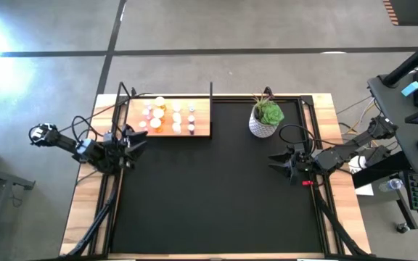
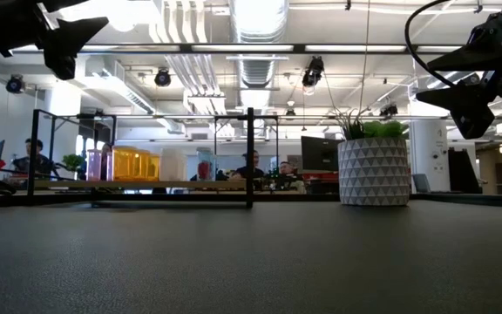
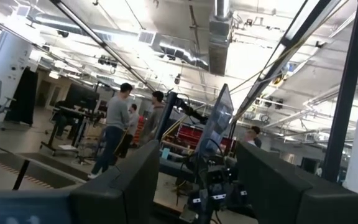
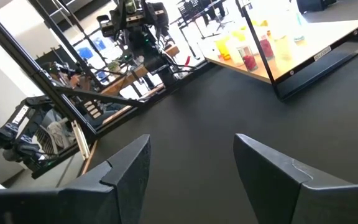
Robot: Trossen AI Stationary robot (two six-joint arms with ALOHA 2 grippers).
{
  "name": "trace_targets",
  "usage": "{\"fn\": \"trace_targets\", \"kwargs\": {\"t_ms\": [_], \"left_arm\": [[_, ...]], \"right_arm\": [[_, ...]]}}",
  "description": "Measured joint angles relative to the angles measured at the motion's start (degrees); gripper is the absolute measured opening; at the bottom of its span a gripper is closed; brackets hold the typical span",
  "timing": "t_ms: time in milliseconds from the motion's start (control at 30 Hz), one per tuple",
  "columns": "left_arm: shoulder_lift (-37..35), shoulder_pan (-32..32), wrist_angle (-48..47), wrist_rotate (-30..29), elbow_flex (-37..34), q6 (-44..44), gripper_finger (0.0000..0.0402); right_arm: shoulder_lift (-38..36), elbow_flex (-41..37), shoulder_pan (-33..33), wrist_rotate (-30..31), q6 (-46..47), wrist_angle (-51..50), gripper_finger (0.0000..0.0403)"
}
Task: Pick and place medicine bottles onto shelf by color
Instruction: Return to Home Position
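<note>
The mat (image 1: pixel 216 188) covers most of the table, and no bottle shows on its bare part. The shelf (image 1: pixel 202 127) sits in the mat's far-left corner, its long axis along the far edge. The plant (image 1: pixel 265 118) stands near the far-right corner.

The left gripper (image 1: pixel 138 140) hangs just off the shelf's near-left corner, raised above the mat. Its fingers are spread with nothing between them, and it is plainly the nearer arm. The right gripper (image 1: pixel 276 163) hovers by the mat's right edge, well apart from the shelf, which lies across open mat toward the far-left corner. Its fingers are also spread and empty.

The bottles (image 1: pixel 175 117), about 12, all stand upright on the shelf in roughly 4 lines running front to back. As far as the high view tells, they go pink at the left end, then orange, white and pale blue. With none seen off the shelf, the sorting reads as finished. I judge the 2 grippers need only pull back, the left one minding the shelf's corner.
</note>
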Motion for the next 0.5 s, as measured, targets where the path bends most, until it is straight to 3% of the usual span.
{"fn": "trace_targets", "kwargs": {"t_ms": [500], "left_arm": [[1.68,-0.02,0.05,0.08,-0.07,0.00,0.0199]], "right_arm": [[-0.02,0.00,-0.02,0.00,0.00,0.02,0.0219]]}}
